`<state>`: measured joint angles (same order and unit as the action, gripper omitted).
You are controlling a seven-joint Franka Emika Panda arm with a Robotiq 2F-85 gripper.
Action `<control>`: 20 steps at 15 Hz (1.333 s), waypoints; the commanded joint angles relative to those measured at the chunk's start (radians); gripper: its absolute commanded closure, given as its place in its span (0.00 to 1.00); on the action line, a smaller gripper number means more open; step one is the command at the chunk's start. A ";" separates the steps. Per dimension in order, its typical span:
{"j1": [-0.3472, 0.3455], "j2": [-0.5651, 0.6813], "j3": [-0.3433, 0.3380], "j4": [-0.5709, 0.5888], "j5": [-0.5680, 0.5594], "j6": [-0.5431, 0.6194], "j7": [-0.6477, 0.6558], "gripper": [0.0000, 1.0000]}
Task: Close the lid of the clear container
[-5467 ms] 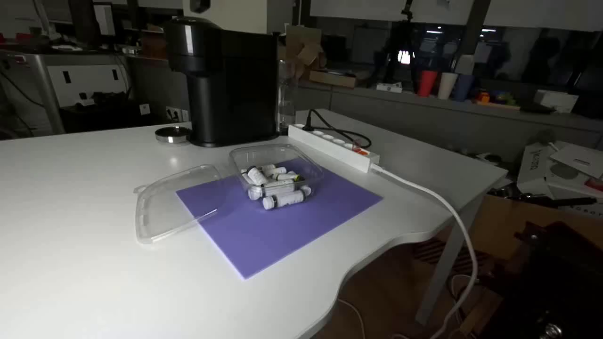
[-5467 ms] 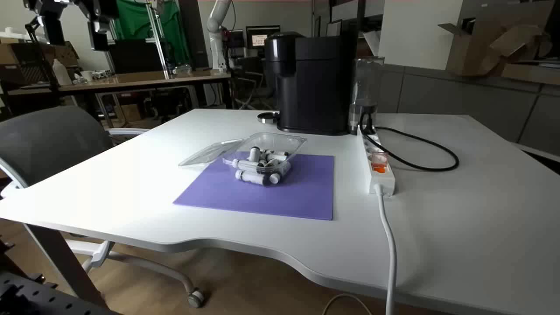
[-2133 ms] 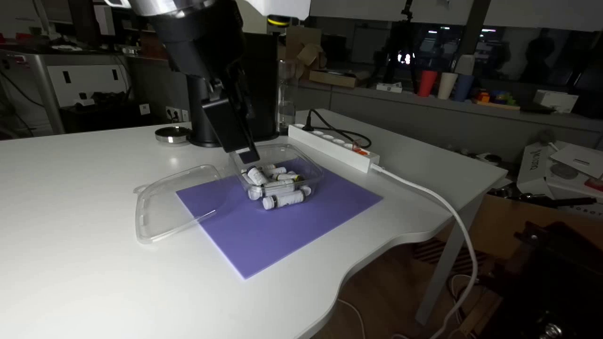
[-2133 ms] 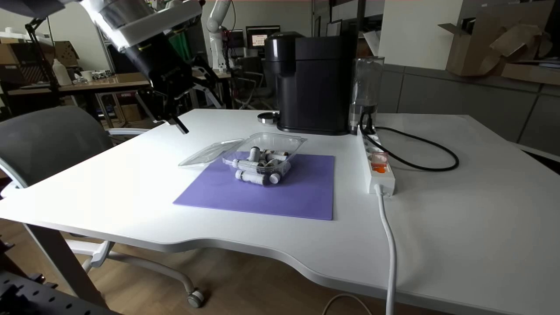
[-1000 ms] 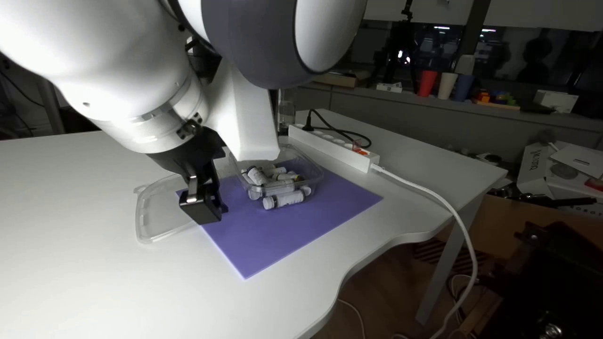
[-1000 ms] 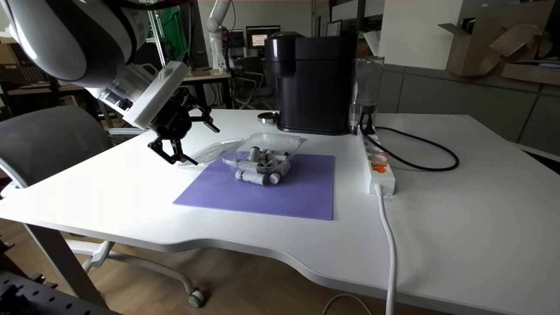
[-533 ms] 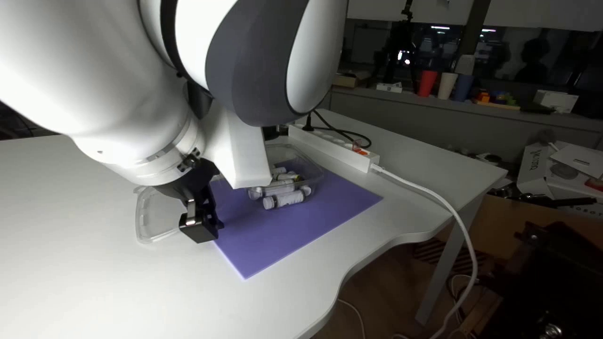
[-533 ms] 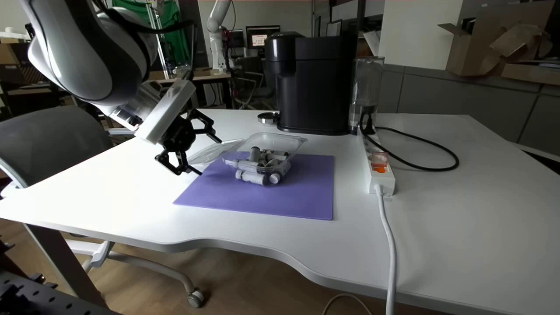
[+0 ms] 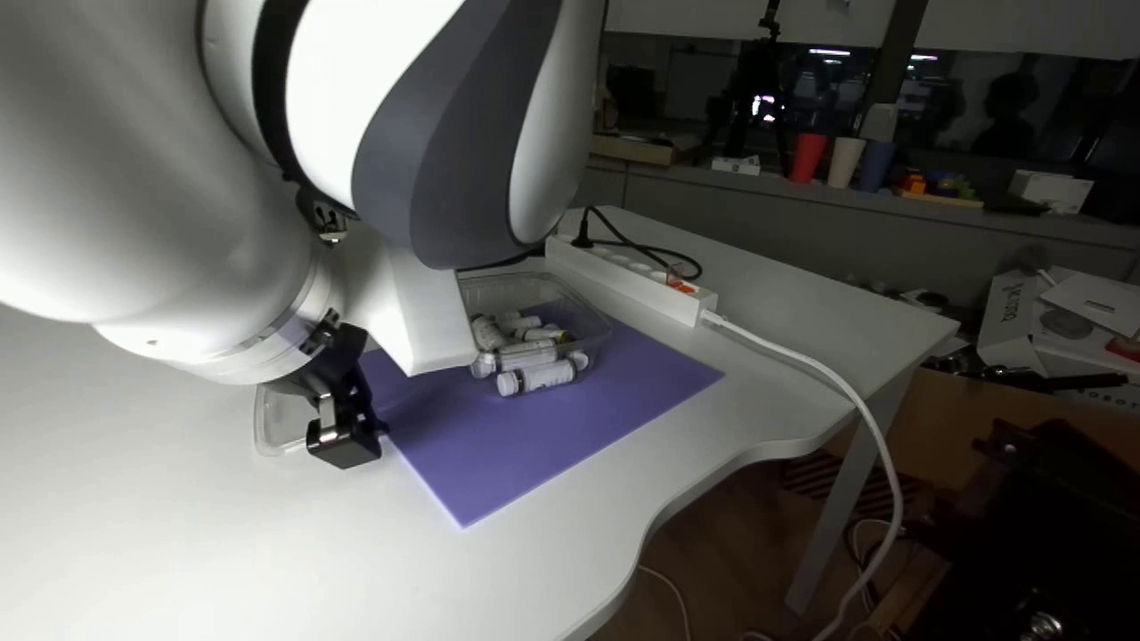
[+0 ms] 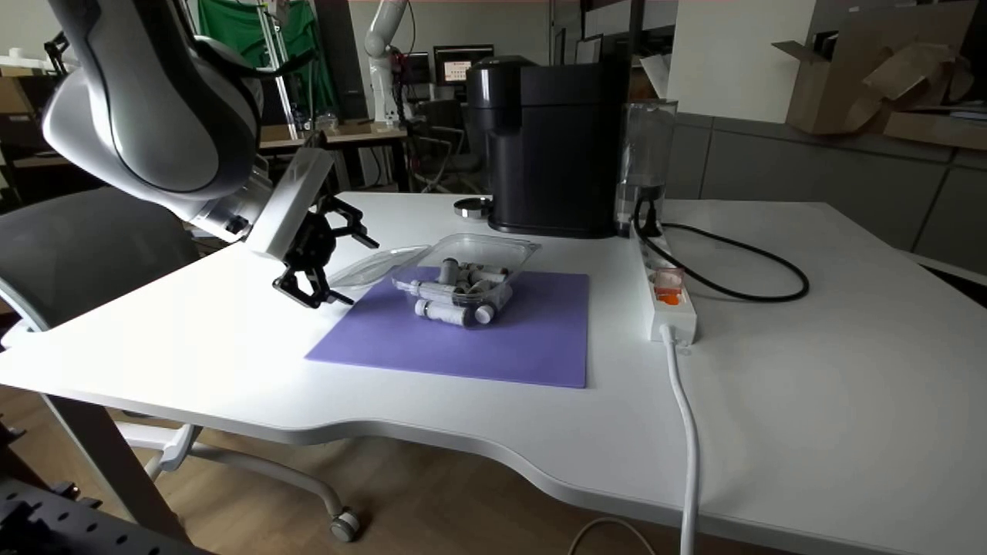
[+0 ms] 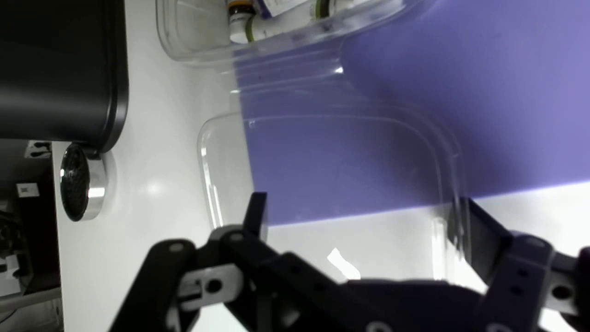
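Note:
The clear container [image 10: 513,250] stands open on the purple mat [image 10: 463,358] with several white cylinders [image 10: 443,311] in it. It shows in both exterior views [image 9: 574,312] and partly in the wrist view [image 11: 193,44]. The transparent lid [image 10: 376,267] lies folded out beside it, partly over the mat. In the wrist view the lid [image 11: 341,157] spans the space before my gripper [image 11: 368,219]. My gripper [image 10: 365,274] is open with nothing between its fingers. One finger shows through the lid's right rim; whether it touches I cannot tell. The arm hides much of the lid in an exterior view [image 9: 278,423].
A black boxy machine [image 10: 559,154] stands behind the container, with a round metal tin [image 10: 472,206] beside it. A white power strip [image 10: 671,301] with black and white cables lies beyond the mat. The table's curved edge [image 10: 370,428] is in front.
My gripper has come into view from above and moved down to the lid, fingers spread. In the last half second it shifted slightly away from the container. The container has not moved.

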<state>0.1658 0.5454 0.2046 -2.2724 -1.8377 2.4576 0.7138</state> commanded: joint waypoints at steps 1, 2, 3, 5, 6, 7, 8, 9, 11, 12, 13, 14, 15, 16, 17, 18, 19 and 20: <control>0.003 0.025 0.025 0.022 -0.076 -0.048 0.068 0.00; 0.002 0.026 0.032 0.022 -0.088 -0.059 0.077 0.00; 0.004 0.022 0.038 0.019 -0.098 -0.075 0.087 0.00; 0.005 0.009 0.051 0.012 -0.109 -0.103 0.112 0.00; 0.004 0.002 0.057 0.009 -0.113 -0.115 0.125 0.00; 0.004 -0.002 0.062 0.009 -0.109 -0.125 0.127 0.00; 0.006 -0.009 0.065 0.007 -0.109 -0.139 0.136 0.00; 0.007 -0.016 0.069 0.005 -0.106 -0.151 0.139 0.00; 0.007 -0.036 0.074 -0.001 -0.091 -0.174 0.147 0.00; 0.003 -0.053 0.076 -0.006 -0.084 -0.178 0.148 0.00; 0.001 -0.070 0.076 -0.012 -0.077 -0.187 0.152 0.00; 0.002 -0.086 0.074 -0.018 -0.073 -0.199 0.154 0.00; 0.003 -0.103 0.072 -0.024 -0.070 -0.212 0.155 0.00; 0.003 -0.117 0.072 -0.028 -0.066 -0.222 0.153 0.00; 0.004 -0.134 0.072 -0.035 -0.059 -0.234 0.150 0.00; 0.004 -0.151 0.073 -0.042 -0.050 -0.244 0.147 0.00; 0.005 -0.171 0.074 -0.050 -0.036 -0.254 0.143 0.00; 0.002 -0.192 0.075 -0.058 -0.011 -0.254 0.138 0.00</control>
<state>0.1676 0.4394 0.2786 -2.2724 -1.8838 2.2268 0.8258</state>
